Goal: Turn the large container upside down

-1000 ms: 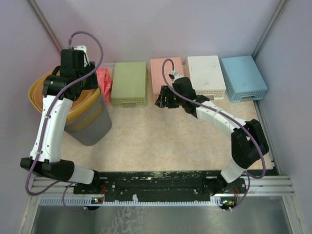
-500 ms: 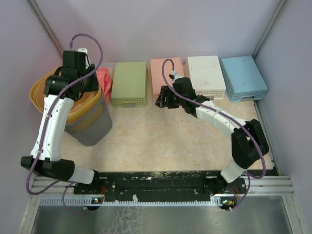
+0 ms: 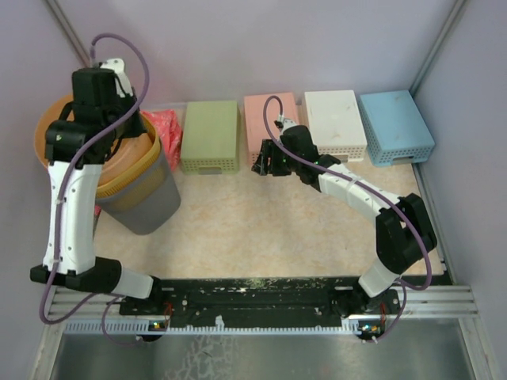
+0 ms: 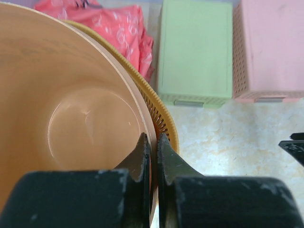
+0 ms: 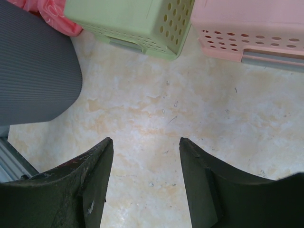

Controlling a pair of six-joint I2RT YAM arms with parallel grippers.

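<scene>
The orange bucket [image 4: 71, 118] is empty, and the left claw [image 4: 152, 141] is clenched on its rim. The right claw [image 5: 145, 142] hangs released over the desk [image 5: 156, 109].

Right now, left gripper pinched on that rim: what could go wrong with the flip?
1. The left gripper holds only the thin wall of the orange container; tipping could make it slip out.
2. It sits nested in a yellow basket and grey bin; those might lift or topple with it.
3. The red bag and green basket lie close; the swing may hit them.
</scene>
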